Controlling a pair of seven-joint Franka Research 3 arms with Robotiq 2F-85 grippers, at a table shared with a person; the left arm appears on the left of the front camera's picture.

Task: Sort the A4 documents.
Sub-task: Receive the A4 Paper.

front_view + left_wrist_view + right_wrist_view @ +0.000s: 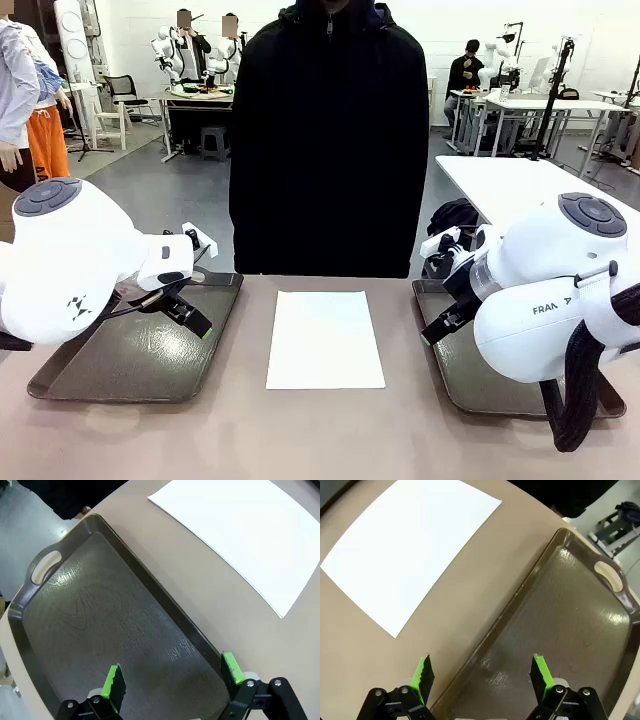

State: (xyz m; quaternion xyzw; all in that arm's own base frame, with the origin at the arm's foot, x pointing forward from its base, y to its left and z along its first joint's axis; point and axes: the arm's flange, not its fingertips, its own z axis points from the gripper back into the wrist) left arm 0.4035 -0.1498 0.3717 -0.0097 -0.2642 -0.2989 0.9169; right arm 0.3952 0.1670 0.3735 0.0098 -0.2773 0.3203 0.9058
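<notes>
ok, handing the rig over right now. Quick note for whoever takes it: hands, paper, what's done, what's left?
Left hand: open, holding nothing, over the left tray.
Right hand: open, holding nothing, over the inner rim of the right tray.
A4 paper: flat on the table between the trays, in front of the person. Cannot tell whether it is one sheet or a stack.
Done: nothing; no paper lies in either tray.
Left: all of it. Probably pick the paper up and sort it into the trays.
</notes>
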